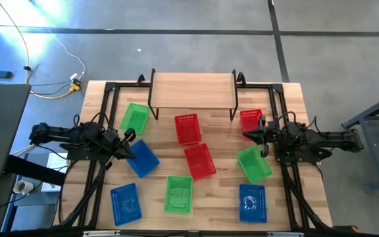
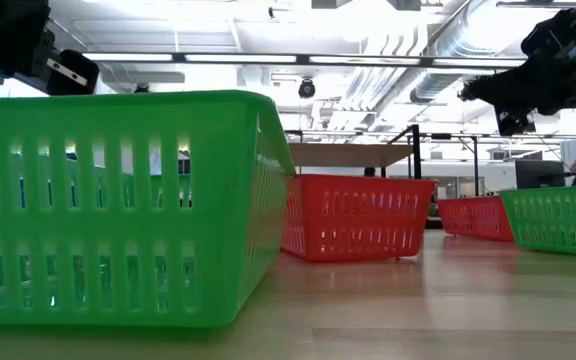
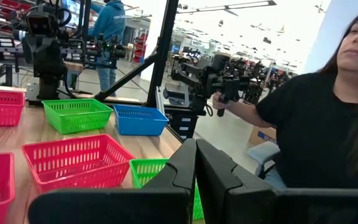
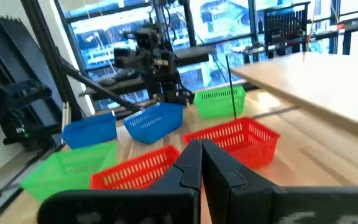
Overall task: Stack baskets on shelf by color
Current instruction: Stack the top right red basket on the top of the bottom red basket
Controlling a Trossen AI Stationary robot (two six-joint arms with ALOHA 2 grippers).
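A: Where do things stand?

B: Nothing is on the shelf (image 1: 193, 87) yet. All nine baskets lie scattered on the counter (image 1: 288, 197). Both claws are clenched and hold nothing.

A: Which claw goes first?

B: I'd judge the right claw (image 1: 247, 135). A red basket (image 1: 251, 120) lies just beside its tips, toward the shelf, and a green basket (image 1: 254, 164) lies just behind it on the other side. The shelf's near leg is close ahead of it.

A: And the left claw (image 1: 131, 136)?

B: It hangs between a green basket (image 1: 135, 118) and a blue basket (image 1: 141, 158), touching neither as far as I can tell.

A: How to do the pick well?

B: Release the fingers first, come down over one long wall of the red basket, and pinch that wall only. Lift clear of the shelf's edge before moving in, and set the basket at one end so two more colours fit alongside.
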